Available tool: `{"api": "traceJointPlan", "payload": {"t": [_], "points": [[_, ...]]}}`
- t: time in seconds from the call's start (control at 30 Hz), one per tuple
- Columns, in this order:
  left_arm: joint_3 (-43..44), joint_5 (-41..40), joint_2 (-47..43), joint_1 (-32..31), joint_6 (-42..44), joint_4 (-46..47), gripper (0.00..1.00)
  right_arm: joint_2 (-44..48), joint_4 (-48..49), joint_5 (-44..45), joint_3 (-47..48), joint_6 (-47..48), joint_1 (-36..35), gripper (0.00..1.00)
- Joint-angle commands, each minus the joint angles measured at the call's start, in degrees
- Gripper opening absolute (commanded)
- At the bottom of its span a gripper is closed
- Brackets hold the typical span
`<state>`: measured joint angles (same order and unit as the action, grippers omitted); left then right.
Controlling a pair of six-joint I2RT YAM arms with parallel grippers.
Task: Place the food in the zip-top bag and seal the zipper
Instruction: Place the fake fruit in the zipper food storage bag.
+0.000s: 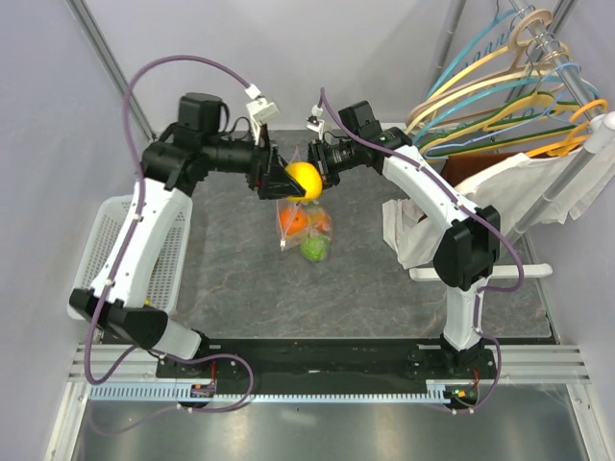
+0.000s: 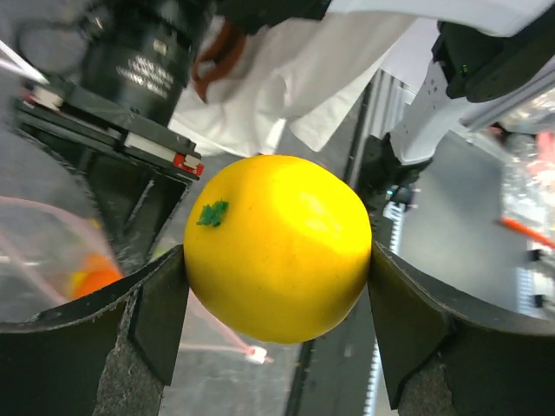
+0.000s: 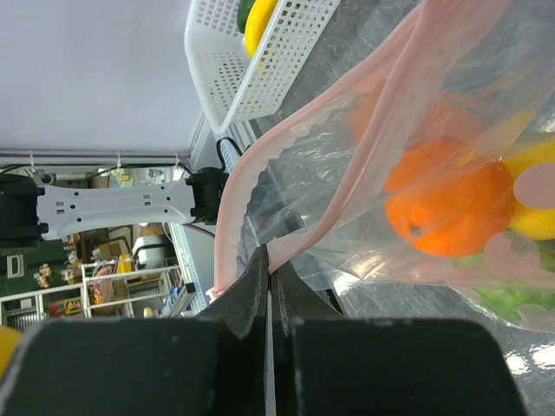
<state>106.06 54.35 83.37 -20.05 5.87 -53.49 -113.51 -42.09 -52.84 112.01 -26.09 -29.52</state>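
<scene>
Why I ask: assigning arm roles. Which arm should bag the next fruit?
Left. The left end effector grips the yellow fruit beside the zip-top bag top, while the right end effector is shut on the zipper, holding the bag up.

Both end effectors (image 2: 277, 269) (image 3: 269, 290) closed — arms outstretched

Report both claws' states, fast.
Left claw: closed on the yellow fruit.
Right claw: closed, pinching the zip-top bag at its zipper.

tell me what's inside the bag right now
An orange fruit, a green piece and a bit of yellow show through the bag. Anything behind them is covered. The big yellow fruit is outside, in the left gripper.
</scene>
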Motion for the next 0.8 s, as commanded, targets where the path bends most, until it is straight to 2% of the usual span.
{"api": "traceJointPlan", "payload": {"t": [0.0, 0.23, 0.4, 0.6, 0.63, 0.77], "points": [[-4.72, 0.15, 4.42, -1.3, -10.53, 6.91, 0.58, 1.72, -0.45, -0.69, -0.21, 1.48, -0.19, 0.0], [-11.04, -0.56, 5.75, 0.71, -10.7, 9.72, 0.57, 2.77, -0.45, -1.13, -1.18, 1.3, 0.43, 0.0], [-15.35, 0.67, 6.71, 6.95, -14.13, 11.92, 0.55, 3.65, -0.63, -1.3, -2.14, 1.56, 0.69, 0.0], [-14.31, -11.0, 5.22, 8.02, -10.35, 10.34, 0.59, 3.74, -0.45, -2.09, -1.27, 1.04, 0.78, 0.0], [-13.61, -15.89, 5.22, 7.49, -8.78, 9.21, 0.59, 3.74, -0.45, -2.35, -0.65, 1.04, 0.69, 0.0], [-10.18, -26.99, 5.66, 2.67, -5.96, 6.92, 0.62, 3.83, 0.69, -3.41, 0.84, -0.19, 0.78, 0.0]]}}
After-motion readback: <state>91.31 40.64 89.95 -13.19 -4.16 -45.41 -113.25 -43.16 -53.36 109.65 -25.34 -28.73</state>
